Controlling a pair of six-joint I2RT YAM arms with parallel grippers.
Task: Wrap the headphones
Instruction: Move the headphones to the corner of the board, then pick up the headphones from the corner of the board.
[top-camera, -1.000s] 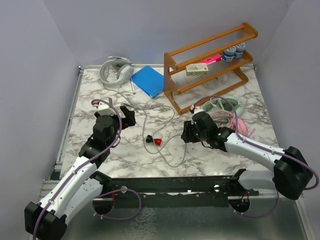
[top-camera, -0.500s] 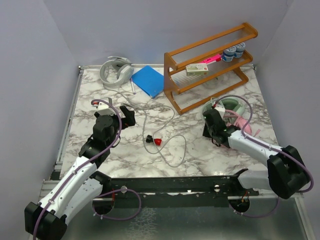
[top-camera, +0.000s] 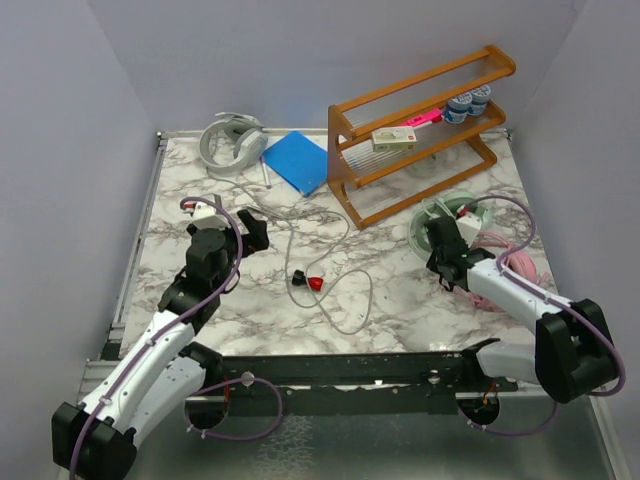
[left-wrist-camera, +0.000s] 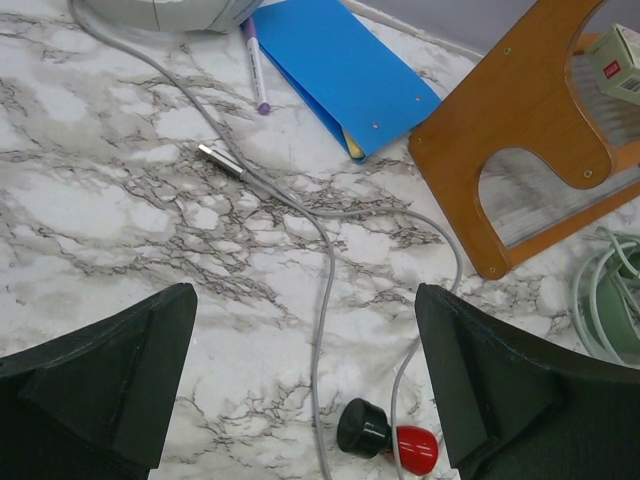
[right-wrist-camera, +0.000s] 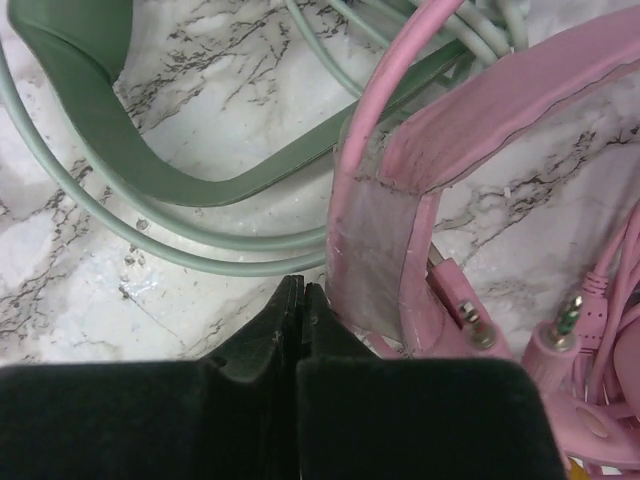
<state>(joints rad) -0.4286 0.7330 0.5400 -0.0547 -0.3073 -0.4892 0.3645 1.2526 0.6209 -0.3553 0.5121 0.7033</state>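
The silver-grey headphones (top-camera: 232, 143) lie at the far left, and their grey cable (top-camera: 345, 250) trails in loops across the middle of the table. My left gripper (top-camera: 255, 232) hovers open above that cable (left-wrist-camera: 322, 290), near its metal plug (left-wrist-camera: 222, 160), with nothing between its fingers. The mint green headphones (top-camera: 450, 215) and pink headphones (top-camera: 500, 275) lie tangled together at the right. My right gripper (right-wrist-camera: 303, 290) is shut and empty, its tips just left of the pink headband (right-wrist-camera: 480, 120) and below the green cable (right-wrist-camera: 150, 245).
A small red-and-black object (left-wrist-camera: 390, 440) sits on the marble beside the grey cable. A blue folder (top-camera: 298, 160) and a purple pen (left-wrist-camera: 255, 60) lie at the back. A wooden rack (top-camera: 420, 130) stands at the back right, close to the green headset.
My right arm has swung right from the table's middle to the pink and green headsets, and its jaws have shut. The left arm has not moved.
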